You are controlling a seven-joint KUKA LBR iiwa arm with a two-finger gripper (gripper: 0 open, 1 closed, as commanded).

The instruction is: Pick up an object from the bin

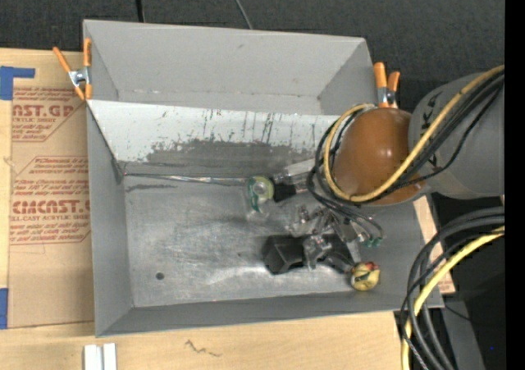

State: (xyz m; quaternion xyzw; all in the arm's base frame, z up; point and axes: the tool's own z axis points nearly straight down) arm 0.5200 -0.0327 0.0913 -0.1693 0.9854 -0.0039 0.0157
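My gripper (321,233) is low over the right part of the bin floor, under the arm's orange dome. A black blocky thing (282,255) lies just to its lower left, touching or nearly touching it. Up and to the left, by the foot of the back wall, sits a small pale green, glassy round thing (261,189) with a dark stub on its right. A small yellow thing with a red spot (363,277) rests near the front right corner. Beside the gripper's right a small green bit (374,239) peeks out.
The arm and its cables cover the bin's right side and hide what lies beneath the dome. The bin's sloped walls rise at the back and left; the grey floor stretches bare to the left of the black thing.
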